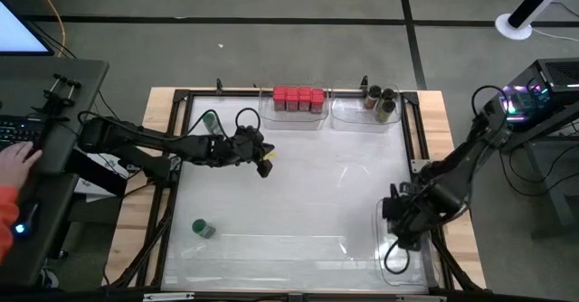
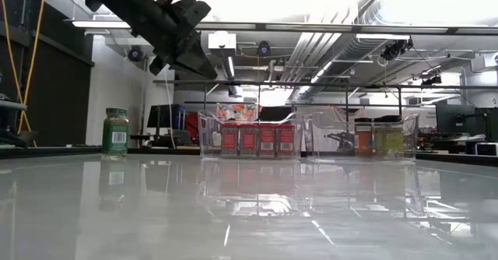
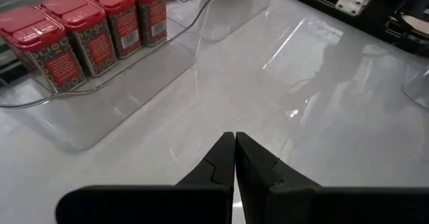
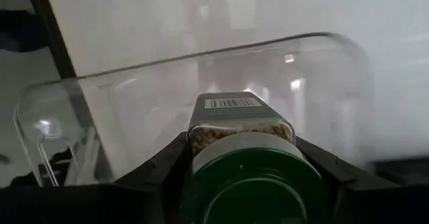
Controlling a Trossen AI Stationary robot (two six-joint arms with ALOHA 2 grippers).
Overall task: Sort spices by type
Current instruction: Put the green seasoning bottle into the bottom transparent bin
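Several red-capped spice jars (image 1: 298, 98) (image 3: 87, 33) stand in a clear bin at the table's far edge. Dark-capped jars (image 1: 382, 101) stand in the bin to its right. One green-capped jar (image 1: 202, 228) stands on the table near the near-left corner, and another (image 1: 211, 119) (image 2: 115, 131) stands at the far left. My left gripper (image 1: 264, 165) (image 3: 234, 142) hovers shut and empty over the table, in front of the red jars. My right gripper (image 1: 398, 225) (image 4: 242, 150) is shut on a green-capped jar over a clear bin (image 4: 134, 117) at the near-right corner. My right gripper pinches the green-capped jar between its two fingers (image 4: 167, 160), one on each side of the jar just below the green cap (image 4: 251, 184). The fingers come from above, pointing down. The jar hangs upright, cap toward the wrist and base over the bin.
The clear bin (image 1: 398, 264) under my right gripper sits against the table's right rail. Black frame rails edge the table. A wide stretch of glossy white tabletop lies between the arms. A person's hand (image 1: 16, 162) rests at a desk left of the table.
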